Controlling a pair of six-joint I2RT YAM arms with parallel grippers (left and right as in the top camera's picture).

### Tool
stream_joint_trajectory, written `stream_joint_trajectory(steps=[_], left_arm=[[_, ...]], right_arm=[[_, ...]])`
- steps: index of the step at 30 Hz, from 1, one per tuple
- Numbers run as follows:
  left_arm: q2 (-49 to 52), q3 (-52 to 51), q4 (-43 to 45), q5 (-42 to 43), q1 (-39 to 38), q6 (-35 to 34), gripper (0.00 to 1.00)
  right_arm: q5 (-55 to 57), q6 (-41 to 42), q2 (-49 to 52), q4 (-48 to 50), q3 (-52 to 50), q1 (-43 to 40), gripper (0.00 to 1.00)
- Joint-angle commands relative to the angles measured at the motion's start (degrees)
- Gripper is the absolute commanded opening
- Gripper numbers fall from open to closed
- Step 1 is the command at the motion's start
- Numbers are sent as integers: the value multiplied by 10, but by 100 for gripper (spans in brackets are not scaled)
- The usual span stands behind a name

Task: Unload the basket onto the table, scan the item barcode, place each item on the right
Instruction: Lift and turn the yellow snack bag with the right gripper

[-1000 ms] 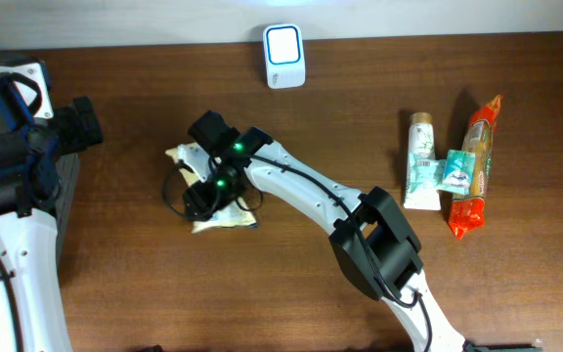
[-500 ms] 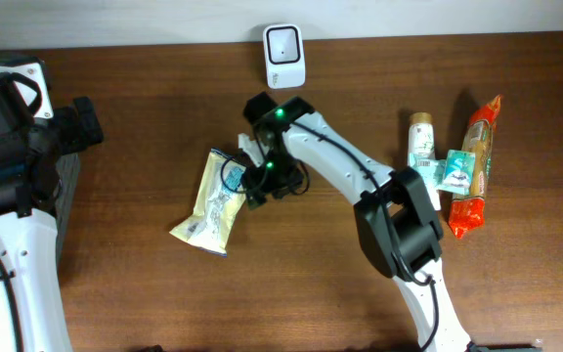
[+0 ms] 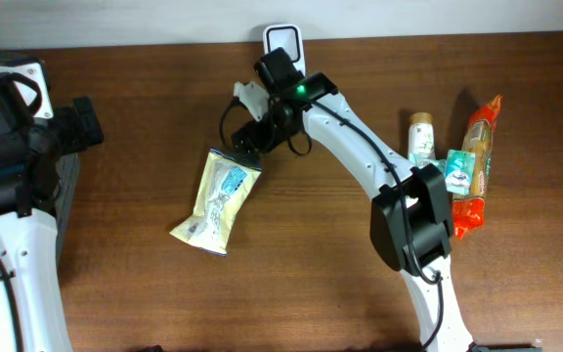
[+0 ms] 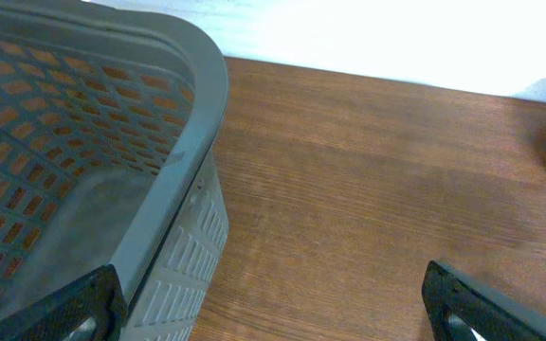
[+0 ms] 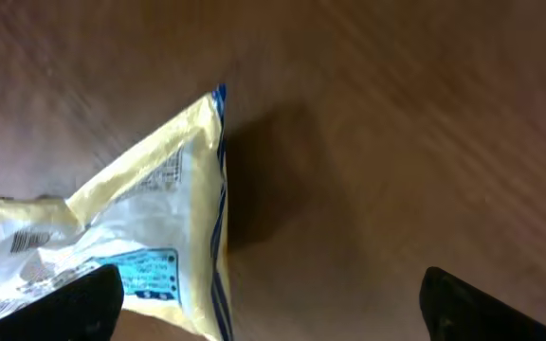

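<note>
Overhead, we see the yellow pouch (image 3: 218,200) lying loose on the wooden worktop (image 3: 145,293), well short of the white scanner (image 3: 283,39) at the back edge. The right pincer (image 3: 245,145) hovers just past the pouch's upper end, spread wide and grasping nothing. The left pincer (image 4: 273,308) also gapes empty beside the grey basket (image 4: 83,142).

The pouch is thin, glossy film, puffed and creased, with sealed flat ends. We judge that a pinch on such slick film could slip or crumple the panel. In the right wrist view a small barcode patch sits near one corner; a fold there, or a tilted presentation, could keep the scanner from reading it. The basket is rigid perforated plastic and the worktop has a smooth grain.
</note>
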Motion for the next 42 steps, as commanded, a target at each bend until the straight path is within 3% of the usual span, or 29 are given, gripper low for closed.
stream_joint_trajectory(steps=[1,7,14,20,24,27,31,33,34,42], left_arm=[[-7,5,1,4,1,-6,99],[-7,5,1,4,1,-6,99],[-7,5,1,4,1,-6,99],[-7,5,1,4,1,-6,99],[-7,5,1,4,1,-6,99],[-7,5,1,4,1,-5,99],[-7,5,1,4,1,-6,99],[-7,5,1,4,1,-6,99],[-7,5,1,4,1,-6,99],[-7,5,1,4,1,-6,99]], right_arm=[[-66,-21,18,29,10,-4,99],[-198,-21,79,15,9,3,99],[-223,-21,98,-66,9,26,99],[-224,23,99,-30,4,45,99],[-223,44,117,-19,-9,49,88],[-223,44,123,-18,-18,47,69],[-225,44,123,-11,-18,54,35],[-225,44,123,-8,-18,56,10],[-224,44,122,-8,-17,54,4],[-203,62,43,-29,-8,-41,4]])
